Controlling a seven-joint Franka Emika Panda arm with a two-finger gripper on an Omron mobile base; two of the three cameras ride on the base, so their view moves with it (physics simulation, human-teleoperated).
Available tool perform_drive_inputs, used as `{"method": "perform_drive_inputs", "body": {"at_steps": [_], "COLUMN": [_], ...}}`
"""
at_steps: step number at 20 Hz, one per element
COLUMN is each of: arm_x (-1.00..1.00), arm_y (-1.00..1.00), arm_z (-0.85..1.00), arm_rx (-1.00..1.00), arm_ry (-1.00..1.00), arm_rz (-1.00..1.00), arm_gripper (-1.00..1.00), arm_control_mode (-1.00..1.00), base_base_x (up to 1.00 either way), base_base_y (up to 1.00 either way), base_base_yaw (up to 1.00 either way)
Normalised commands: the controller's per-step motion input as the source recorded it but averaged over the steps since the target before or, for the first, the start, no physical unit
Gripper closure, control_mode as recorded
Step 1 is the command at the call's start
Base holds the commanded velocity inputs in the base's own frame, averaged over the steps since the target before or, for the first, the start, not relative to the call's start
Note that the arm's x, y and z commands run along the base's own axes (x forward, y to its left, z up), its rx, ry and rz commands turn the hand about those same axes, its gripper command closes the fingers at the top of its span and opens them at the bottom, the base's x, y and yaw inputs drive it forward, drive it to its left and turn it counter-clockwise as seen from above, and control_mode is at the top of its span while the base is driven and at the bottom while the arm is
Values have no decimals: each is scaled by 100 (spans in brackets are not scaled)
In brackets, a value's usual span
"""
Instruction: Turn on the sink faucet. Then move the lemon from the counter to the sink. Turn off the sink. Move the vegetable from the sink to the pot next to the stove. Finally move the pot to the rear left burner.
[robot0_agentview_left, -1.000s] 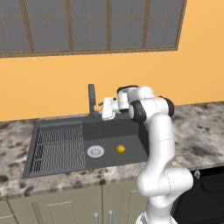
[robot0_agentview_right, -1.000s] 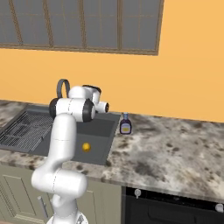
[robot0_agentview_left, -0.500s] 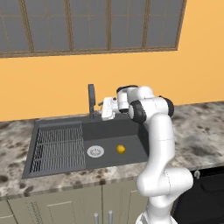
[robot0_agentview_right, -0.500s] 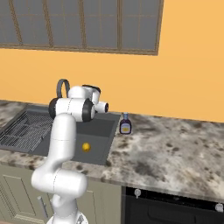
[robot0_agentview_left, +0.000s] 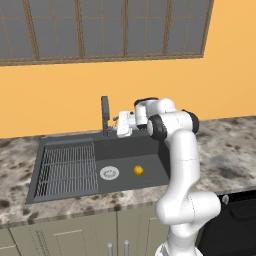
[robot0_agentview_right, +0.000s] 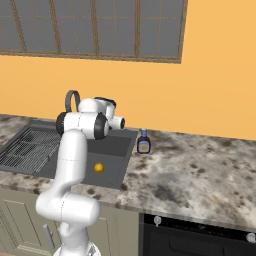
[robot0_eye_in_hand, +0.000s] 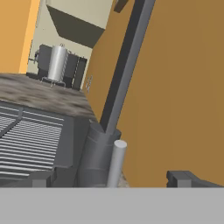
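The robot's two-finger gripper (robot0_eye_in_hand: 109, 183) was wide apart, holding nothing, with the tall dark grey sink faucet (robot0_eye_in_hand: 118, 81) at twelve o'clock. It could slip past the thin lever (robot0_eye_in_hand: 116, 162), leaving water on the small yellow lemon (robot0_agentview_left: 138, 170).

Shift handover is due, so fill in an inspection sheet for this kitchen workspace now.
Surface: speckled grey-brown stone counter, dry-looking.
Job's things: small round yellow lemon lies in the dark grey rectangular sink, right of the silver drain; slim dark grey faucet upright at the rear rim.
Clutter: small dark bottle with pale label beside the sink.
End effector: open, empty, close to the faucet's base lever.
Cables: nothing seen.
Surroundings: orange wall, window above, black stove front.
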Motion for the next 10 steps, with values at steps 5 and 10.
{"method": "perform_drive_inputs", "body": {"at_steps": [5, 10], "arm_x": [18, 11], "arm_y": [-42, -42], "arm_z": [0, 0], "arm_rx": [3, 3], "arm_ry": [0, 0], "arm_rz": [0, 0], "arm_gripper": [-100, -100], "arm_control_mode": [-100, -100], "base_base_x": [0, 0], "base_base_y": [0, 0], "base_base_yaw": [0, 0]}}
